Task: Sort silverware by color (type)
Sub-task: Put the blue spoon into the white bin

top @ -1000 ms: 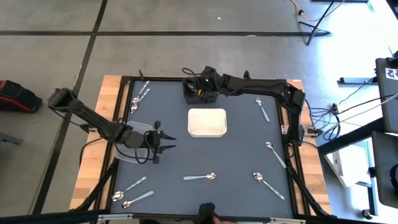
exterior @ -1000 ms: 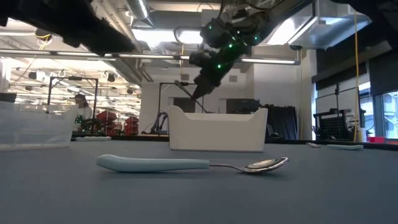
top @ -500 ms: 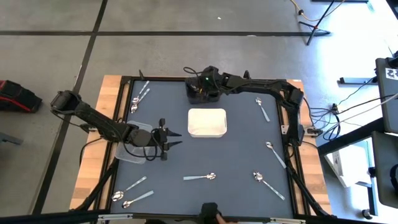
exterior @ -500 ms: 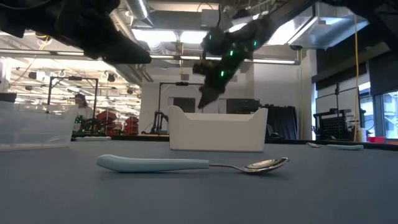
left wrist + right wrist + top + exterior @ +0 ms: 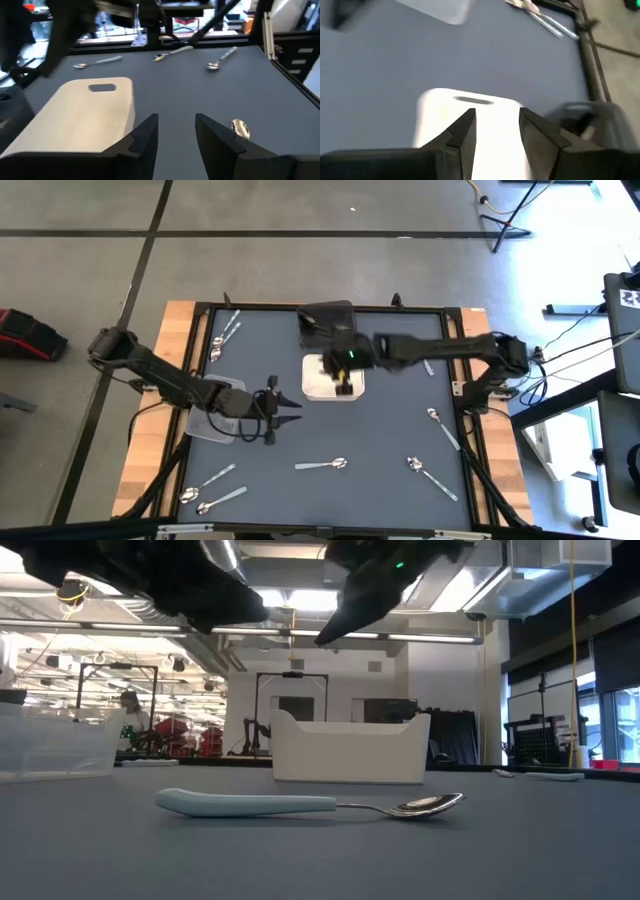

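The right gripper hangs over the white rectangular plastic bin at the middle of the dark grey desk, fingers parted, holding nothing. The left gripper hovers just left of the bin, beside the clear plastic container, fingers apart and empty. The small metal spoons lie scattered: two far left, two near left, one near centre, three along the right side. A black square tray sits at the far edge.
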`<state>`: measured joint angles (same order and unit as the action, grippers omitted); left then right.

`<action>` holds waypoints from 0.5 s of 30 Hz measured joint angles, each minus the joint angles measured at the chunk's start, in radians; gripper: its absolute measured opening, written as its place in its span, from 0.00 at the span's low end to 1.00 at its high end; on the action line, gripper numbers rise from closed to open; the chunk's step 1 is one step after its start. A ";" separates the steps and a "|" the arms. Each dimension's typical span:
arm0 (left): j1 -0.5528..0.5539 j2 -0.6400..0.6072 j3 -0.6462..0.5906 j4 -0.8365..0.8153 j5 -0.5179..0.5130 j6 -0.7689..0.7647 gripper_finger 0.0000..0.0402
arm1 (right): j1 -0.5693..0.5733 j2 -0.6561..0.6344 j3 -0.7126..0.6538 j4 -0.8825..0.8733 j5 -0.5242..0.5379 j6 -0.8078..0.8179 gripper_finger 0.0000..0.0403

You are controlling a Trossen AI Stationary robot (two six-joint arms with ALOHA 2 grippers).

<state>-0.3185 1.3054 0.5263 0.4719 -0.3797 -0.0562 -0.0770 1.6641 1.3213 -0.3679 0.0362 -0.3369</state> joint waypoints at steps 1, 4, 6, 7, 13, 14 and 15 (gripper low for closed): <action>-0.002 0.022 0.013 -0.001 0.002 0.005 0.31 | 0.030 -0.016 -0.032 0.030 0.001 0.001 0.34; -0.013 0.095 0.061 -0.005 0.003 0.006 0.31 | 0.122 -0.054 -0.135 0.117 0.010 0.026 0.34; -0.026 0.148 0.097 -0.011 0.005 0.002 0.31 | 0.183 -0.063 -0.203 0.190 0.016 0.054 0.34; -0.035 0.174 0.118 -0.013 0.005 -0.004 0.31 | 0.212 -0.065 -0.236 0.221 0.016 0.068 0.34; -0.112 0.329 0.266 -0.028 0.002 -0.047 0.31 | 0.382 -0.059 -0.415 0.456 0.039 0.177 0.34; -0.130 0.358 0.288 -0.030 0.002 -0.061 0.31 | 0.410 -0.058 -0.439 0.487 0.049 0.197 0.34; -0.148 0.383 0.306 -0.033 0.001 -0.074 0.31 | 0.439 -0.058 -0.459 0.521 0.056 0.208 0.34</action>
<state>-0.4666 1.6879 0.8328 0.4392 -0.3789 -0.1302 0.3616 1.6062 0.8620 0.1527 0.0922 -0.1292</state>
